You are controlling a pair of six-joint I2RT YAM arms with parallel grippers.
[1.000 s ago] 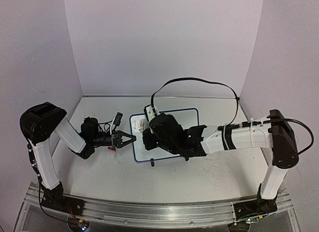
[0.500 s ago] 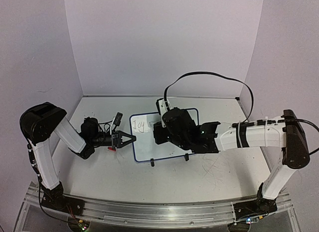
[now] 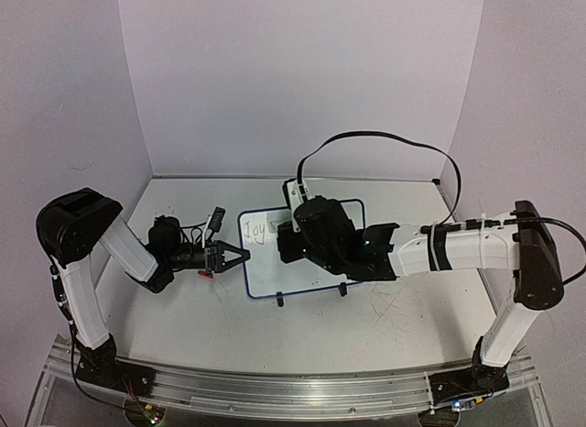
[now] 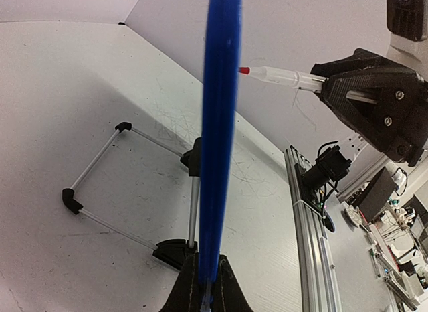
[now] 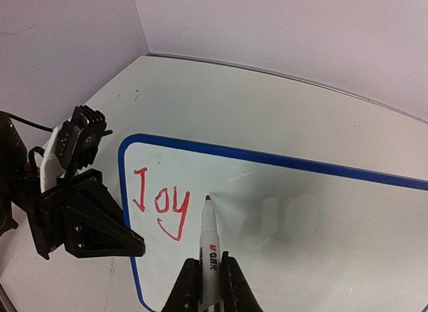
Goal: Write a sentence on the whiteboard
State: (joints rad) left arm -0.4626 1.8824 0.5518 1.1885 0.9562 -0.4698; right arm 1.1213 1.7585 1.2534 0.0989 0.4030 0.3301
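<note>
Plainly, the whiteboard (image 3: 275,267) stood propped near the middle of the scuffed white table (image 3: 183,326), its two black feet (image 3: 280,301) at its near edge. From the left wrist camera the board showed edge-on as a blue rim, with a wire stand (image 4: 100,168) behind it. The left gripper (image 3: 241,255) was closed tight on the board's left rim, its dark fingers (image 4: 227,293) pinching the blue edge.

The right gripper (image 5: 204,285) hung over the board's upper middle, its fingers clamped narrow on a red marker (image 5: 210,248). The pen pointed toward the board's far edge. Its red tip sat just right of the last written letter, at or just above the glossy surface; whether it touched could not be told.

Of the sentence (image 5: 160,205), only the word "Joy" was written in thin red letters near the board's upper left corner. The board surface right of the word was white and unmarked.
</note>
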